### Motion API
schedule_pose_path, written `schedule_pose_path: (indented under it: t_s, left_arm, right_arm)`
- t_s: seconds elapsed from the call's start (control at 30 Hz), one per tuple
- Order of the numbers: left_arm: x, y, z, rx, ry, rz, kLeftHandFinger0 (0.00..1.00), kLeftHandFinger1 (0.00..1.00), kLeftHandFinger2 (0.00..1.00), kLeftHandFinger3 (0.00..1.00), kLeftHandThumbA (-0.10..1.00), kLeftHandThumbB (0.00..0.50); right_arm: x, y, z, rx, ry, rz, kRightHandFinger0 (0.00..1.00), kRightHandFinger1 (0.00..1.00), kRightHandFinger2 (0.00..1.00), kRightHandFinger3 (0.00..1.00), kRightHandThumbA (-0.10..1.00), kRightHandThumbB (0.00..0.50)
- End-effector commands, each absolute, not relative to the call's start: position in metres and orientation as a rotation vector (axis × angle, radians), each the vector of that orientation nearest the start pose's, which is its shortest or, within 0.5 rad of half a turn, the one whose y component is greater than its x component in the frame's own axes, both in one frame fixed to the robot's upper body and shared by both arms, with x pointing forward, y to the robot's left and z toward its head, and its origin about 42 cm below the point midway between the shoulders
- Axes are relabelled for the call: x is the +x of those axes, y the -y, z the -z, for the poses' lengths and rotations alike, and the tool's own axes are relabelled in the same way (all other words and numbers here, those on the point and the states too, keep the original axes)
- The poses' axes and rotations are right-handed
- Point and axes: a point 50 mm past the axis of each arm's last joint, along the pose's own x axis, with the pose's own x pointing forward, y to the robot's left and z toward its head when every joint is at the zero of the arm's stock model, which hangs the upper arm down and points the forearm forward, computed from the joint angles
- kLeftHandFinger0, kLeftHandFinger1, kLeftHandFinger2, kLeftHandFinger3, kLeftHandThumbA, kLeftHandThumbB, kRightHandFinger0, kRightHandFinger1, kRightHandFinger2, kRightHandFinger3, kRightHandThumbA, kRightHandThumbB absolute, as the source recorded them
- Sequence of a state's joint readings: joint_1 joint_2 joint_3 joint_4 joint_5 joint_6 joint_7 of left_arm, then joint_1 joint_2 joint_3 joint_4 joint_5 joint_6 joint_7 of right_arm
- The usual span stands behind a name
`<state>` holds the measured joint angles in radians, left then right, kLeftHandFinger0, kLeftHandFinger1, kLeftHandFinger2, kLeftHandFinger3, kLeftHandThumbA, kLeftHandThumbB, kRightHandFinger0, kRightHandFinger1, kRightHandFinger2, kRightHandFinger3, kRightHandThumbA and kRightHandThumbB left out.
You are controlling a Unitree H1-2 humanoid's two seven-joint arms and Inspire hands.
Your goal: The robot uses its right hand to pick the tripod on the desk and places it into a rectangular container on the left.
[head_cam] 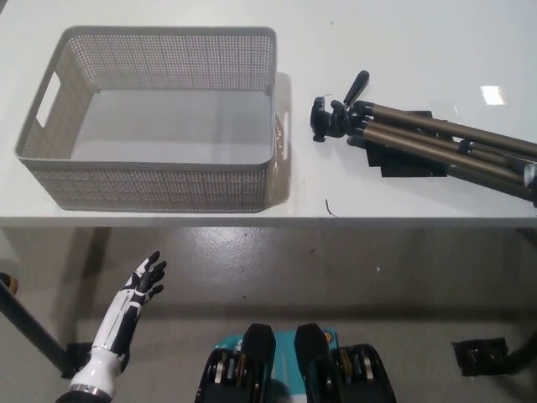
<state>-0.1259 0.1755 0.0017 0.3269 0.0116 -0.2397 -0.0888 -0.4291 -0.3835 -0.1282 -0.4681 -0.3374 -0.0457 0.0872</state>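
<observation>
Tripod waiting on the desk, not picked up yet.

We see the folded tripod with brown metal legs and a black head (419, 138) lying flat on the white desk (403, 50), well to the right of the grey mesh rectangular basket (159, 180), which looks empty. Our white left hand (138, 290) rests low beside the desk with its fingers spread and nothing in it. Our black right hand is out of the picture, so we cannot tell how it is set. To do this well, we should probably grab the legs near the middle so the tripod stays level.
</observation>
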Motion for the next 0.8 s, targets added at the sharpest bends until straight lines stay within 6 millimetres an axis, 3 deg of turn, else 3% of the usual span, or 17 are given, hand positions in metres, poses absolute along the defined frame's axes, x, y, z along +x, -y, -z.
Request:
schedule_pose_path:
  t_s: [0.0, 0.1, 0.2, 0.33, 0.47, 0.53, 0.6, 0.7, 0.77]
  left_arm:
    - [0.329, -0.27, -0.082, 0.2, 0.132, 0.139, 1.0, 1.0, 1.0, 1.0, 1.0, 0.5]
    - [0.326, -0.268, -0.082, 0.209, 0.13, 0.148, 1.0, 1.0, 1.0, 1.0, 1.0, 0.5]
    - [0.322, -0.268, -0.08, 0.202, 0.124, 0.155, 1.0, 1.0, 1.0, 1.0, 1.0, 0.5]
    - [0.313, -0.266, -0.074, 0.192, 0.11, 0.165, 1.0, 1.0, 1.0, 1.0, 1.0, 0.5]
    - [0.312, -0.268, -0.071, 0.215, 0.111, 0.165, 1.0, 1.0, 1.0, 1.0, 1.0, 0.5]
    - [0.311, -0.268, -0.071, 0.213, 0.102, 0.164, 1.0, 1.0, 1.0, 1.0, 1.0, 0.5]
    - [0.312, -0.268, -0.072, 0.215, 0.099, 0.164, 1.0, 1.0, 1.0, 1.0, 1.0, 0.5]
    - [0.312, -0.267, -0.071, 0.214, 0.102, 0.163, 1.0, 1.0, 1.0, 1.0, 1.0, 0.5]
    - [0.312, -0.268, -0.071, 0.209, 0.101, 0.161, 1.0, 1.0, 1.0, 1.0, 1.0, 0.5]
  right_arm:
    - [0.383, 0.283, -0.448, -0.97, 0.741, 0.116, 1.0, 1.0, 1.0, 1.0, 1.0, 0.452]
    - [0.426, 0.267, -0.46, -0.987, 0.636, 0.067, 1.0, 1.0, 1.0, 1.0, 1.0, 0.467]
    - [0.456, 0.259, -0.456, -1.011, 0.562, 0.055, 1.0, 1.0, 1.0, 1.0, 1.0, 0.498]
    - [0.495, 0.253, -0.444, -1.04, 0.432, 0.031, 1.0, 1.0, 1.0, 1.0, 1.0, 0.5]
    - [0.526, 0.244, -0.429, -1.023, 0.314, -0.026, 1.0, 1.0, 1.0, 1.0, 1.0, 0.5]
    - [0.536, 0.24, -0.423, -1.007, 0.272, -0.067, 1.0, 1.0, 1.0, 1.0, 1.0, 0.481]
    - [0.546, 0.238, -0.414, -0.964, 0.226, -0.105, 1.0, 1.0, 1.0, 1.0, 0.98, 0.499]
    - [0.56, 0.234, -0.397, -0.946, 0.137, -0.154, 1.0, 1.0, 1.0, 1.0, 0.98, 0.471]
    - [0.567, 0.234, -0.384, -0.9, 0.093, -0.202, 1.0, 1.0, 1.0, 1.0, 0.99, 0.486]
